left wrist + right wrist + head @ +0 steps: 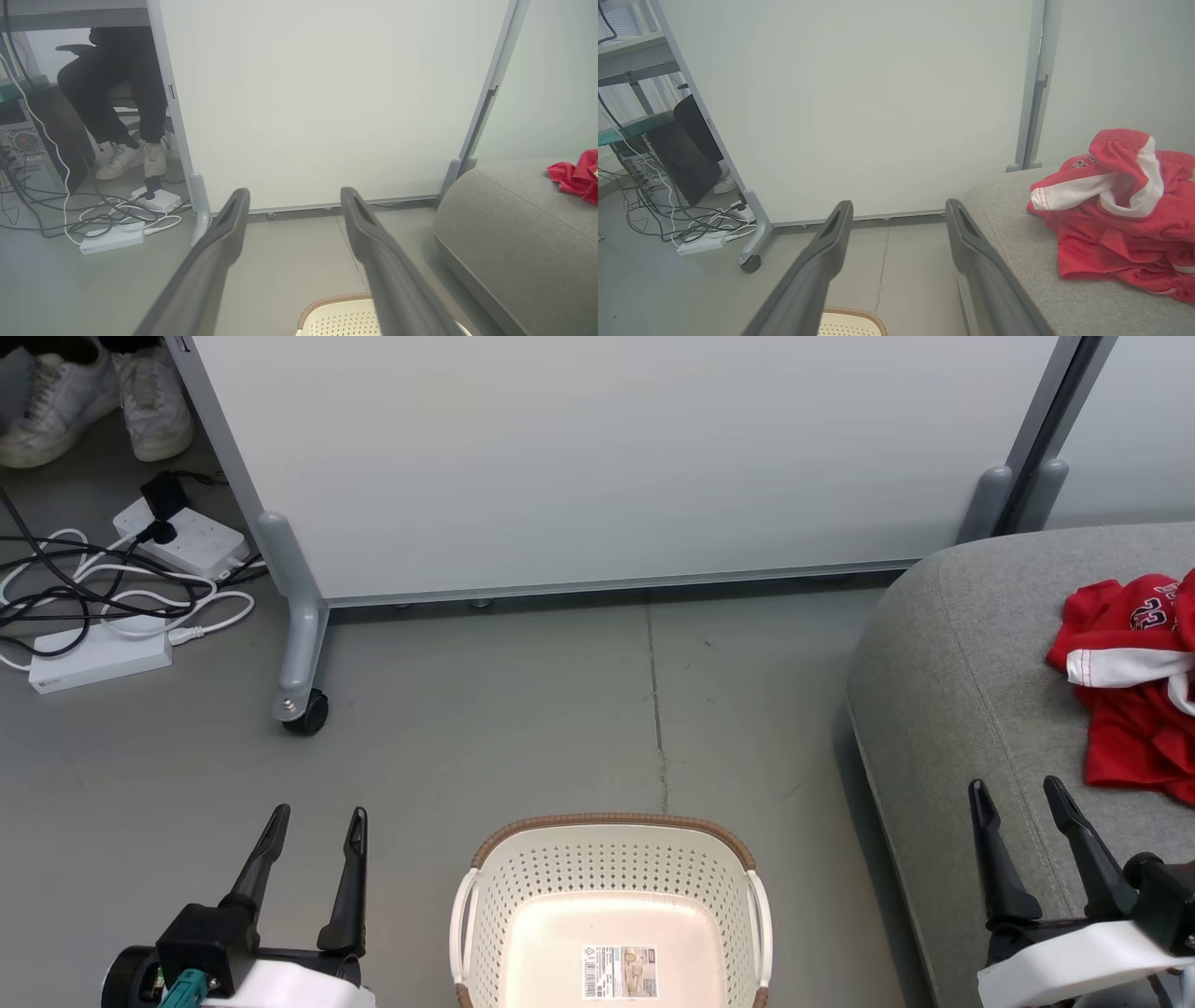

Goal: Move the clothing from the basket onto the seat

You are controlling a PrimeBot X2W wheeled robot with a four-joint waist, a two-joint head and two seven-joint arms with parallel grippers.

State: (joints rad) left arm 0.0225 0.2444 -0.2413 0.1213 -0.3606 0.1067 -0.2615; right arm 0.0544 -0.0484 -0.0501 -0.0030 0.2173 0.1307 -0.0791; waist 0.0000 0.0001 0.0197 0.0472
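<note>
Clothing [1134,709], just beyond right gripper [1016,786]: bright red, white stripe trim, small dark printed number. Seat [943,709] under it: plain mid-grey. Basket [611,873], between left gripper [317,814] and right: cream-white, regular grid of holes, brown woven-look rim; label [619,973] inside white with black barcode. Both grippers: dark fingers, white forearm shells. Floor [513,709]: dull grey. Panel [607,457] ahead: pale grey-white, grey frame.
</note>
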